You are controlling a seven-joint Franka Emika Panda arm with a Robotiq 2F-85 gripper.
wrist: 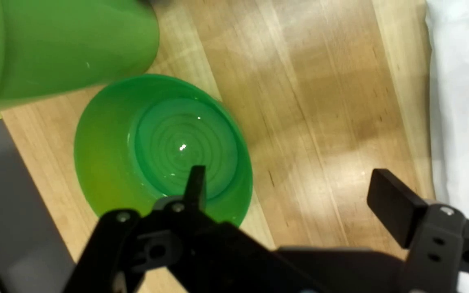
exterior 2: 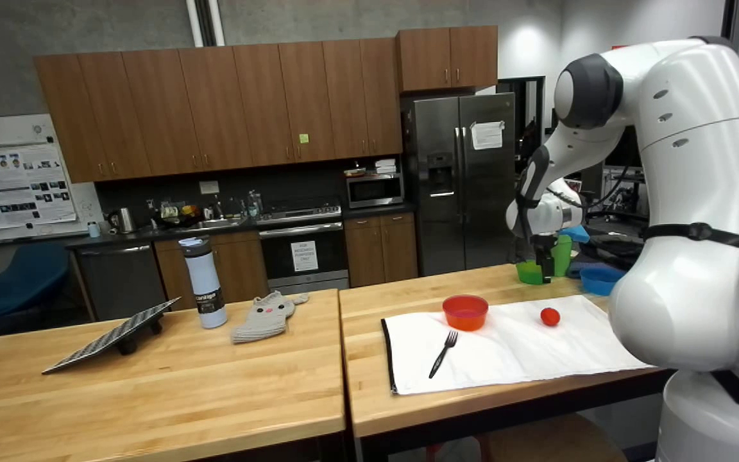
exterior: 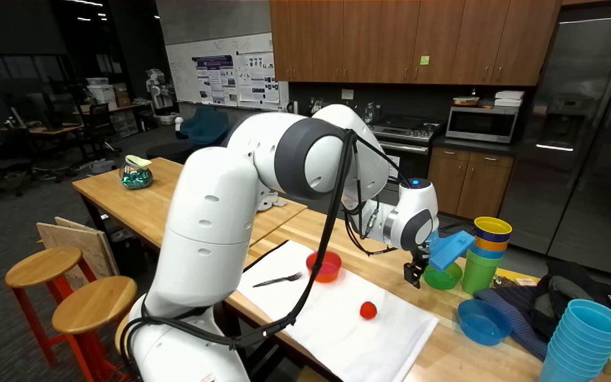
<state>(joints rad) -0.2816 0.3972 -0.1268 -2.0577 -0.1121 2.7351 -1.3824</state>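
Green, tall and hard left in the wrist view: that's the cup, and just beside it sits the green bowl on the wooden table. Next, the gripper, spread wide, nothing in its grasp, the bowl's rim showing between its fingers! For a clean pinch, I'd centre on that rim, well clear of the cup; far right, white cloth.

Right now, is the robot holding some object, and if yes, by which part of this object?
Nothing is held: the fingers stand wide apart, one overlapping the green bowl in the wrist view without gripping it.
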